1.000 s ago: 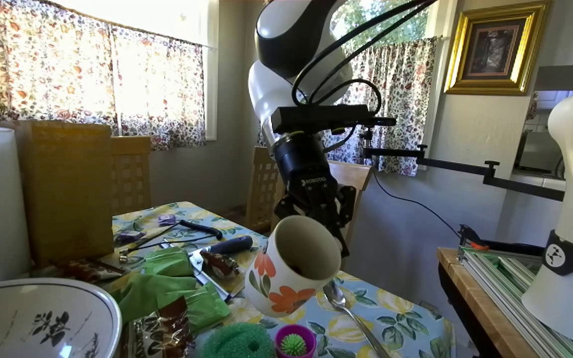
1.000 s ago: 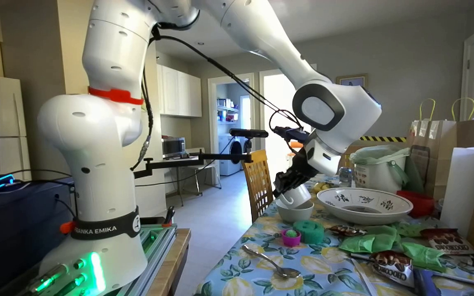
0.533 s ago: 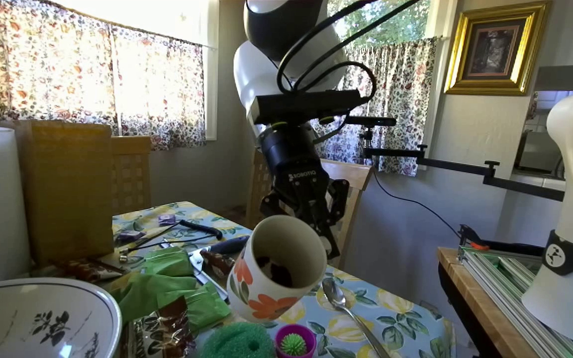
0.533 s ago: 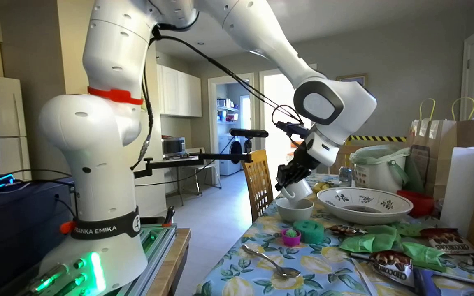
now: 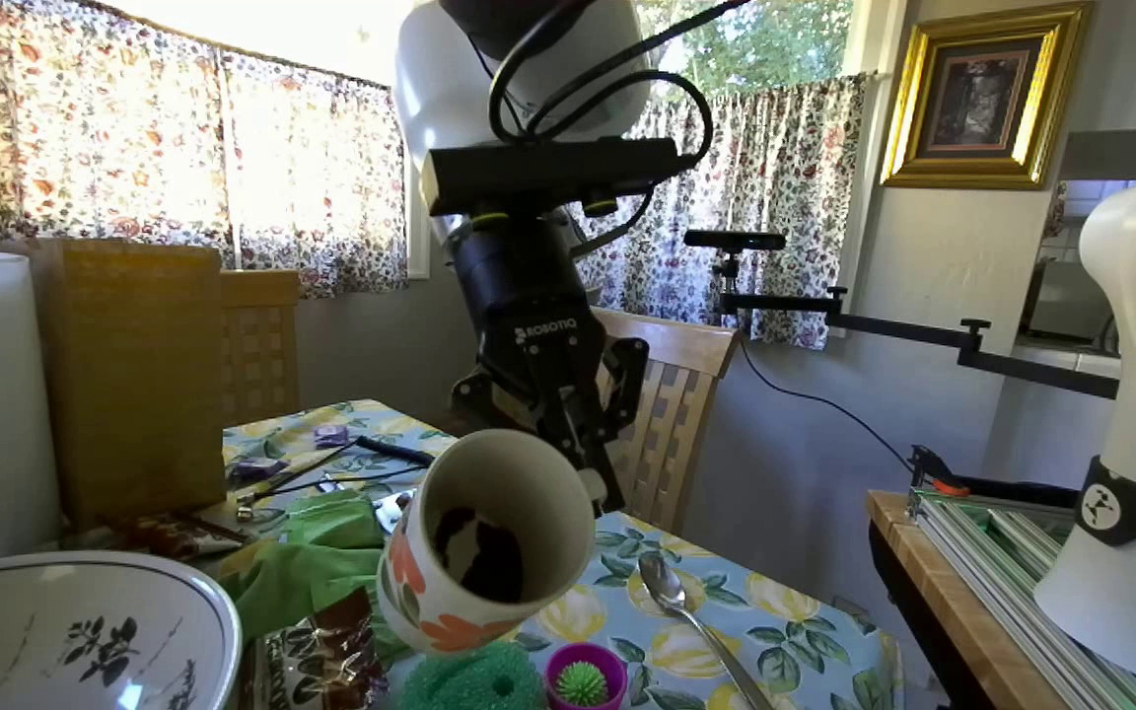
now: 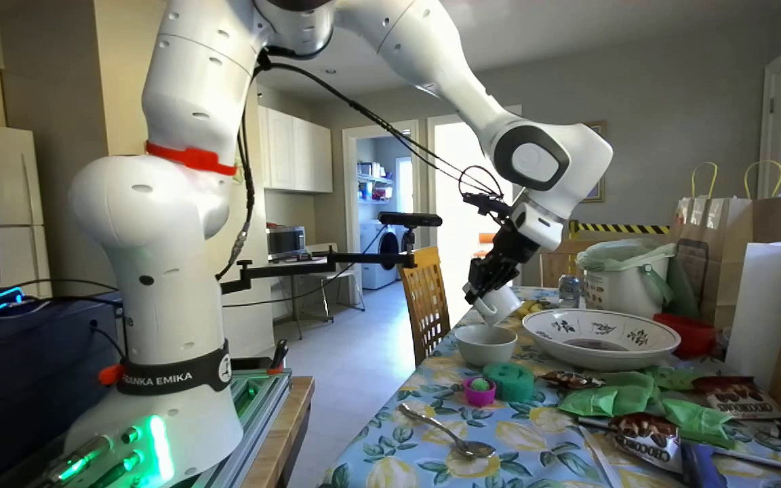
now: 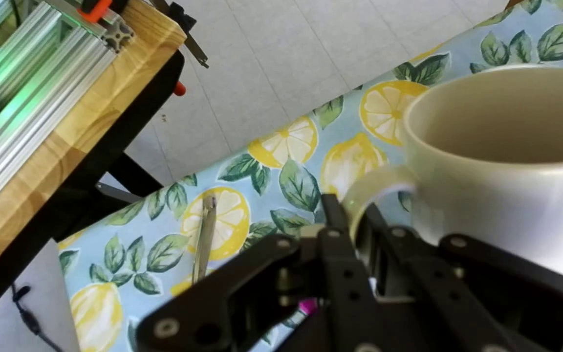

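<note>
A white mug (image 5: 450, 597) with orange flowers hangs tilted in the air, its mouth facing the camera in an exterior view. Dark matter (image 5: 494, 564) clings inside it. My gripper (image 7: 351, 204) is shut on the mug's handle (image 7: 377, 186), one finger inside the loop and one outside. The mug's pale wall (image 7: 487, 210) fills the right of the wrist view. In an exterior view a white bowl (image 6: 487, 347) stands on the table just below the mug (image 6: 497, 306); what the bowl holds is hidden.
Close by sit a green sponge (image 6: 509, 381), a pink cup (image 6: 478, 393) with a green spiky thing, and a spoon (image 6: 445, 432). A wide floral dish (image 6: 601, 339) stands beside the bowl. Green wrappers (image 5: 331, 572) and snack packets lie around; a chair (image 6: 424, 305) stands at the table's edge.
The arm has carried the mug up from the bowl, and leftward in an exterior view. Its mouth has turned more toward that camera, so the dark matter inside now shows. The handle stays gripped.
</note>
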`<state>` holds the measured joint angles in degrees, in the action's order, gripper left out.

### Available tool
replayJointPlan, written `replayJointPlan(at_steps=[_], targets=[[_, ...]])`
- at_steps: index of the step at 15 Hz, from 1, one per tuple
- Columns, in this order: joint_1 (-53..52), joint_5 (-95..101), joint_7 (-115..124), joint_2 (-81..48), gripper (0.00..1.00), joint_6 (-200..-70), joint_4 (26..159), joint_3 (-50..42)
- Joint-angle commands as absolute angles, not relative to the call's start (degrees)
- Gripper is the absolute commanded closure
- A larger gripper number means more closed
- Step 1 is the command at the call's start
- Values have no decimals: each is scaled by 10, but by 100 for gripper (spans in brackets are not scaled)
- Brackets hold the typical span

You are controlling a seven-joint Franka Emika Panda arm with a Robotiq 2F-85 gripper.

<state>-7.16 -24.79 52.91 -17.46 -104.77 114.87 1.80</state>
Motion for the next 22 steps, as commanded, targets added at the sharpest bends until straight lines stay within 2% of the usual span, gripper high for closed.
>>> replayJointPlan(at_steps=[1, 22], targets=[[-85, -210, 569, -202, 97, -1025, 1092, 23], [-148, -20, 572, -222, 97, -1030, 1004, 41]])
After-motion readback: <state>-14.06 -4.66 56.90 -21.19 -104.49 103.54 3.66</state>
